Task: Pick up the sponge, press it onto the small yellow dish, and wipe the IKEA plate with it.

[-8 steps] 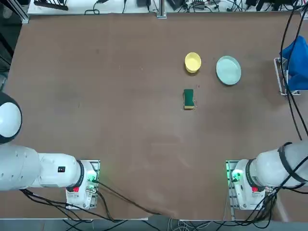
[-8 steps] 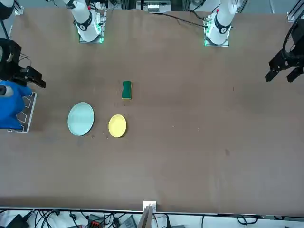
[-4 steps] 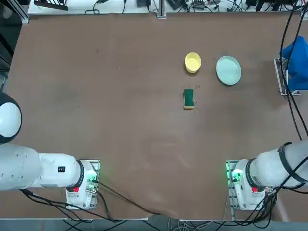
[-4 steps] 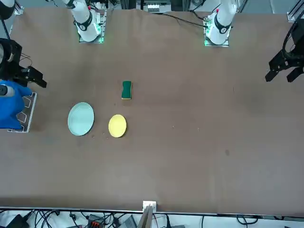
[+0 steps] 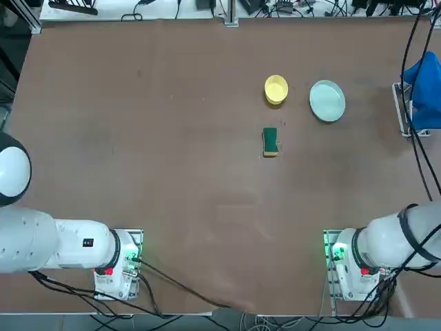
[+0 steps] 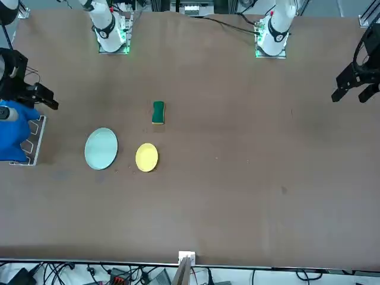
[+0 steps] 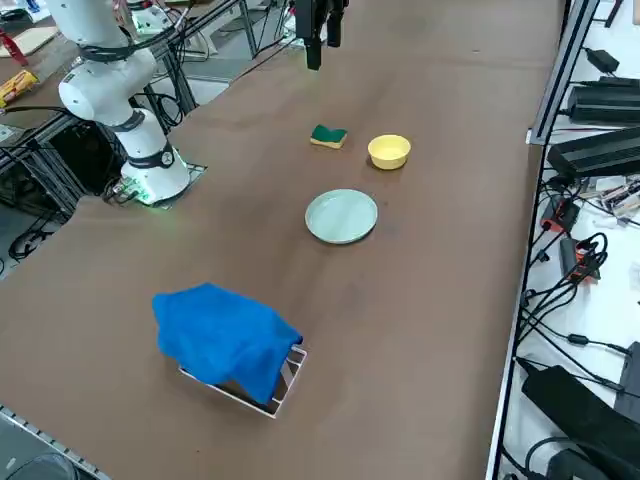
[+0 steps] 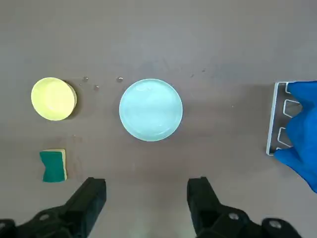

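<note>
The sponge [image 5: 270,141], a dark green block with a yellow underside, lies flat on the brown table nearer the arms' bases than both dishes. Beyond it stands the small yellow dish [image 5: 275,89], with the pale blue-green IKEA plate [image 5: 326,101] beside it toward the right edge. All three show in the wrist view: sponge [image 8: 53,165], dish [image 8: 53,98], plate [image 8: 150,109]. My right gripper [image 8: 147,196] hangs high over the table, open and holding nothing, well apart from all of them. In the front view it sits at the left edge [image 6: 41,97], above the blue cloth.
A blue cloth [image 7: 225,335] is draped over a small metal rack [image 8: 277,119] at the table's right edge, past the plate. A few crumbs [image 8: 96,82] lie between dish and plate. Cables hang along the right edge [image 5: 413,62].
</note>
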You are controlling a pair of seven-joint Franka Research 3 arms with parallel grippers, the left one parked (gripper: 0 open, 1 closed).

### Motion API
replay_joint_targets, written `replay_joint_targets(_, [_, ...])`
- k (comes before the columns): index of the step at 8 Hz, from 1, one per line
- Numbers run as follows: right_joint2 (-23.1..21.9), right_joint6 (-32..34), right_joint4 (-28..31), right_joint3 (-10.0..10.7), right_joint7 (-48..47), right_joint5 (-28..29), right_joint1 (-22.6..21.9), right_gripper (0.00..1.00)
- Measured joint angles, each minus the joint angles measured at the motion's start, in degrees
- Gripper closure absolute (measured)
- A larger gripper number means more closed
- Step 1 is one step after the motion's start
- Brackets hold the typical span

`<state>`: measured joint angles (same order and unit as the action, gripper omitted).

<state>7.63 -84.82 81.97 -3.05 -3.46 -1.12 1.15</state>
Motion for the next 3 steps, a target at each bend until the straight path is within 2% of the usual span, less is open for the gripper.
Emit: replay_joint_targets(3, [0.0,0.0,0.0,0.0,0.0,-0.1,0.0,0.0])
